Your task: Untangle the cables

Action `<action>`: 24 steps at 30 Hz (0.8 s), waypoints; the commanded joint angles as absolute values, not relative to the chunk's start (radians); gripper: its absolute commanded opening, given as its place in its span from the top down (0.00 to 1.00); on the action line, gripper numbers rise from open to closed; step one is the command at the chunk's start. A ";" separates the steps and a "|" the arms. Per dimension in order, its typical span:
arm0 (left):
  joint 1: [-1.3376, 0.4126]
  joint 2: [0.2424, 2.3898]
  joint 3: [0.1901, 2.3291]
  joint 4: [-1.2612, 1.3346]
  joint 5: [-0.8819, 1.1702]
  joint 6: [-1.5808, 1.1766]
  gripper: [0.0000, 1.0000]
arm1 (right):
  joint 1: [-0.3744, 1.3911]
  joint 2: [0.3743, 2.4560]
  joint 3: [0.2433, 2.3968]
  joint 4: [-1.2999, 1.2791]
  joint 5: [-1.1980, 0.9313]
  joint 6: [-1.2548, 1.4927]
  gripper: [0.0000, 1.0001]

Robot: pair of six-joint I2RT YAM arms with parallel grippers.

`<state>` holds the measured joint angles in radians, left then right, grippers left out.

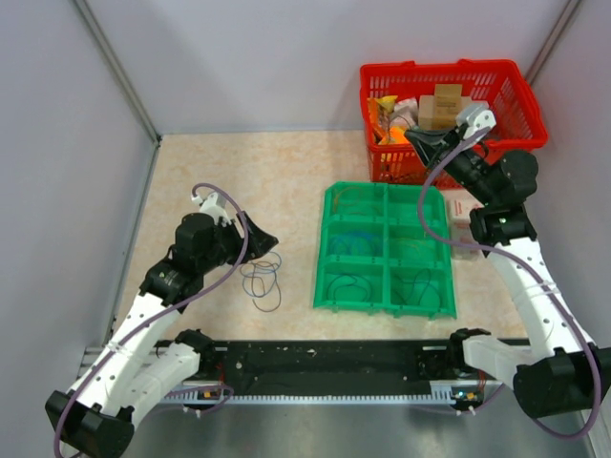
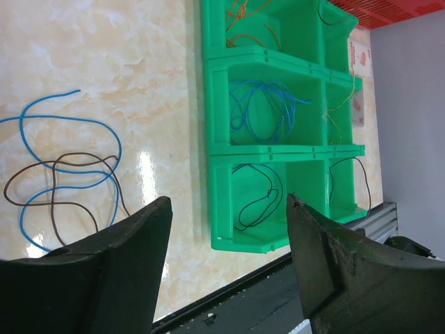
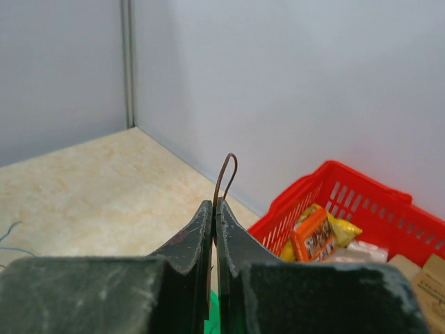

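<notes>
A blue cable (image 2: 104, 129) and a dark brown cable (image 2: 83, 154) lie looped over each other on the table (image 1: 263, 277). My left gripper (image 1: 268, 239) (image 2: 228, 202) hovers open just beside them, with nothing between its fingers. My right gripper (image 1: 412, 136) (image 3: 215, 203) is raised in front of the red basket and is shut on a thin brown cable. A small loop of that cable (image 3: 228, 170) sticks up above the fingertips. Where the rest of that cable runs is hidden.
A green compartment tray (image 1: 384, 184) (image 2: 217, 104) lies mid-table, holding separate blue (image 2: 261, 108), orange (image 2: 243, 21) and dark (image 2: 257, 202) wires. A red basket (image 1: 439, 69) (image 3: 334, 181) with packets and boxes stands at the back right. Grey walls close in the sides and back.
</notes>
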<state>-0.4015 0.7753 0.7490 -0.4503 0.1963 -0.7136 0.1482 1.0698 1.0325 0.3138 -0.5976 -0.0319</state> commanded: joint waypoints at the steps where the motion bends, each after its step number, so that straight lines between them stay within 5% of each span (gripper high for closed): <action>1: -0.399 0.770 0.744 -0.406 0.212 -0.723 0.29 | 0.172 1.072 1.135 0.355 -0.641 0.014 1.00; 24: -0.399 0.762 0.758 -0.419 0.215 -0.715 0.29 | 0.138 1.075 1.100 0.244 -0.440 -0.173 1.00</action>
